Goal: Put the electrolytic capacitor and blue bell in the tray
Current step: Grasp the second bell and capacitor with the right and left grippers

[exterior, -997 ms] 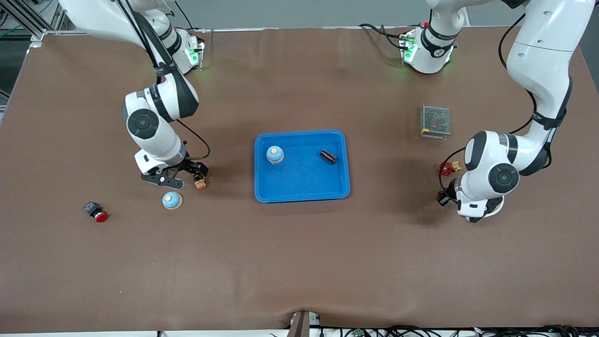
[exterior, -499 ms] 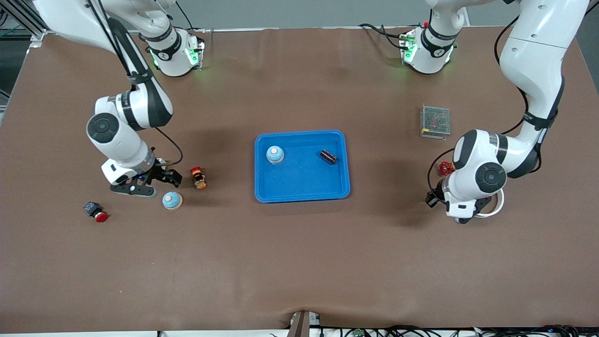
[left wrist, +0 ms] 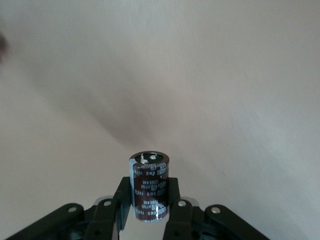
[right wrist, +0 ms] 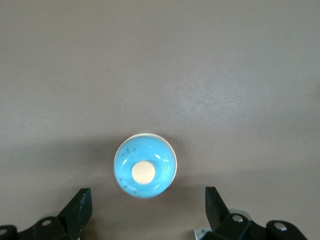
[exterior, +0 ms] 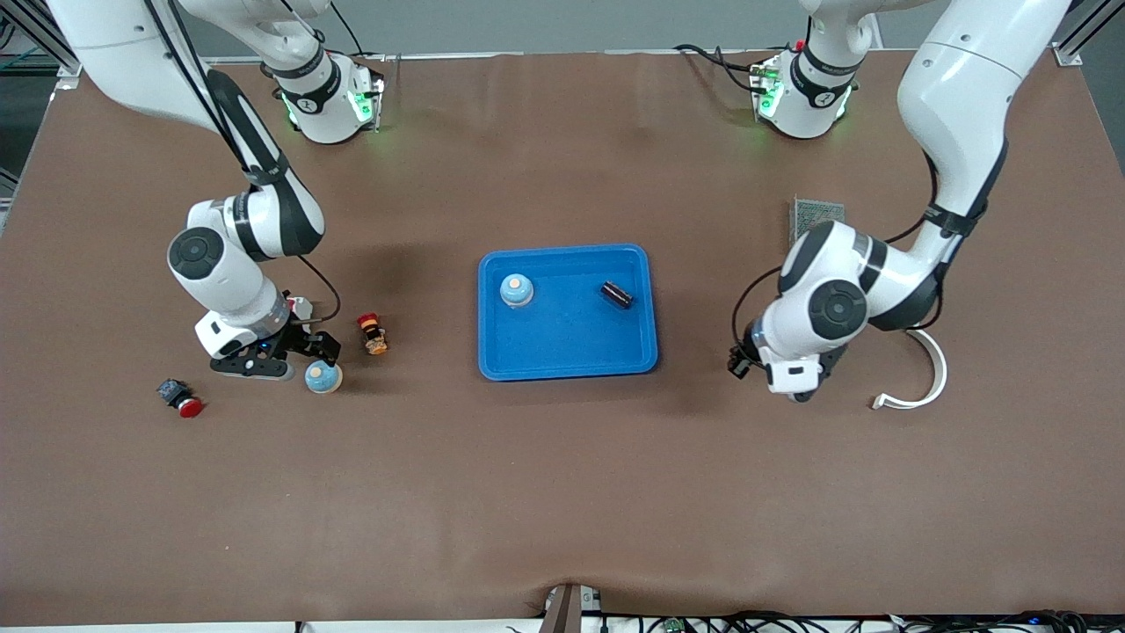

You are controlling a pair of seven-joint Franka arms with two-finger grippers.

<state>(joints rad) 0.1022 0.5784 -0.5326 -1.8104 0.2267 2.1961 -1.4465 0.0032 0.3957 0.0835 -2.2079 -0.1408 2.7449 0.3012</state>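
Note:
The bright-blue tray (exterior: 562,341) lies mid-table. In it sit a blue bell (exterior: 517,290) and a dark electrolytic capacitor (exterior: 617,294) on its side. A second blue bell (exterior: 322,376) (right wrist: 145,172) stands on the table toward the right arm's end. My right gripper (exterior: 294,359) (right wrist: 148,206) hangs low over it, open, a finger on each side and apart from it. My left gripper (exterior: 741,360) (left wrist: 149,194) is shut on another dark capacitor (left wrist: 149,185), over bare table beside the tray toward the left arm's end.
An orange-and-red button part (exterior: 373,335) lies beside the second bell, and a red push button (exterior: 180,397) lies further toward the right arm's end. A white curved piece (exterior: 923,378) and a mesh-covered box (exterior: 817,214), partly hidden by the left arm, are at the left arm's end.
The right gripper moved from the orange part to over the bell on the table. The left arm swung toward the tray with the capacitor, uncovering the white curved piece.

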